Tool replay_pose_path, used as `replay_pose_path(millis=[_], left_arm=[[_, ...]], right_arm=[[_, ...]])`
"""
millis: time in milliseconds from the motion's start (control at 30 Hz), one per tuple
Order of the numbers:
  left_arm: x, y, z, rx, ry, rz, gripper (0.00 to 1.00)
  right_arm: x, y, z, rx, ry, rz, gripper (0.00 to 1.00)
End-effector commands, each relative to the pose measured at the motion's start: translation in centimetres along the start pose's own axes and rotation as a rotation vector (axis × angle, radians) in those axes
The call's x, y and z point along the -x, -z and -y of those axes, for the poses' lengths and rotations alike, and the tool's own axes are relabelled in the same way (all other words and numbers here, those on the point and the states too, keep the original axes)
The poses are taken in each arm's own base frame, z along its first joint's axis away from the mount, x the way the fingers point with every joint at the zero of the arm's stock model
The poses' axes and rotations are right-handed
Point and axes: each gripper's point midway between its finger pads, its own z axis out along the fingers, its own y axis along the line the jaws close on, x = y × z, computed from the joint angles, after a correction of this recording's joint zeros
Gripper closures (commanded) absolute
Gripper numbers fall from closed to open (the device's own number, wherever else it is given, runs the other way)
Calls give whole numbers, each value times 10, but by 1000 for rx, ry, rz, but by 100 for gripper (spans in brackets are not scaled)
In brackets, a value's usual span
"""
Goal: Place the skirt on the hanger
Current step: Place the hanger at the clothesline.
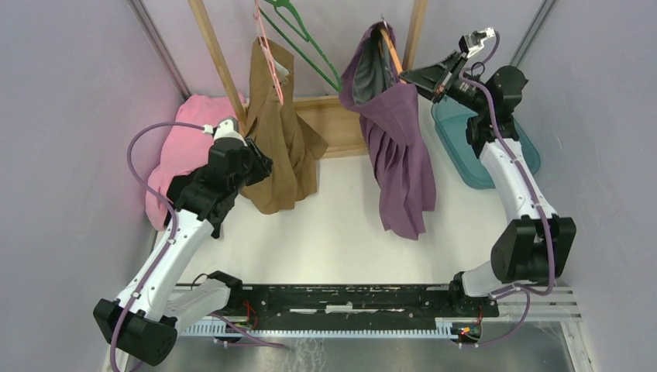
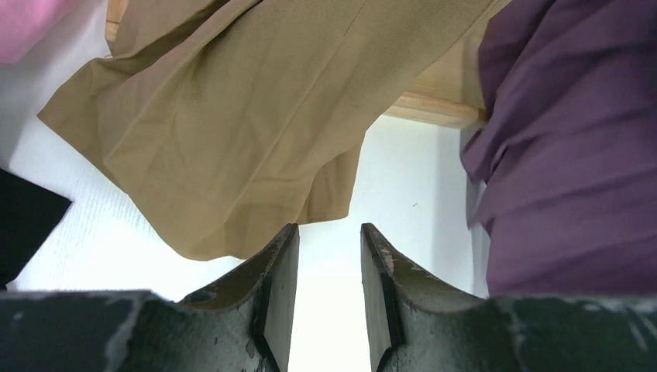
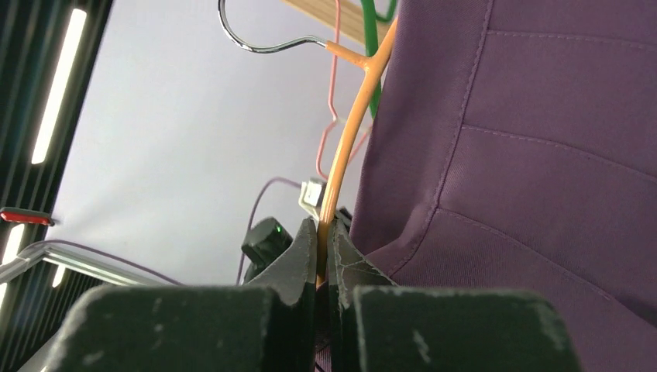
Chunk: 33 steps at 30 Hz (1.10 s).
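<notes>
up at the back right of the rack, the purple pleated fabric skirt (image 1: 399,147) hangs draped over the thin orange plastic hanger (image 3: 349,147). its waistband is bunched round the hanger's top and its hem dangles low; can't tell if it touches the white table (image 1: 341,232).

right gripper (image 3: 324,232) is clamped on the orange hanger's arm, just beside the waistband, jaws closed on the plastic with no gap showing. right arm is stretched up and back, wrist high, fingers pointing left at the skirt.

handling, my read: the skirt is light, soft and floppy, and the pleats will slide on smooth plastic. it looks lopsided on the hanger, so expect it to slip off if you tilt. take it at the waistband, the thickest seam, not the pleats. the hanger is thin and probably springy, and you're holding it off centre, so it'll want to twist.

left gripper (image 2: 329,232) is empty, jaws parted to a narrow gap with nothing between them. left arm reaches forward at mid height, fingertips just below the hem of the tan fabric skirt (image 2: 248,132), which hangs on a thin pink hanger (image 1: 266,46). the purple skirt is off to its right, not touching. that's your free hand for drawing the waistband over the hanger's other arm.
</notes>
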Motion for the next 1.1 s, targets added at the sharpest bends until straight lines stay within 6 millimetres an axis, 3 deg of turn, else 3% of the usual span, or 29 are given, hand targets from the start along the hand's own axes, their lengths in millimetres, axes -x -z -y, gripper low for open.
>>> replay_pose_path(millis=[0, 300, 633, 800, 1067], left_arm=[[17, 10, 4, -21, -46, 46, 58], [21, 12, 4, -6, -57, 41, 59], [20, 11, 0, 13, -59, 35, 60], [19, 12, 0, 15, -56, 34, 60], [21, 15, 0, 17, -55, 41, 60]], right_arm=[[40, -7, -80, 269, 255, 130, 99], [78, -17, -101, 481, 251, 229, 99], [98, -34, -124, 604, 248, 246, 99], [105, -55, -118, 587, 227, 247, 99], [94, -93, -95, 570, 187, 236, 99]])
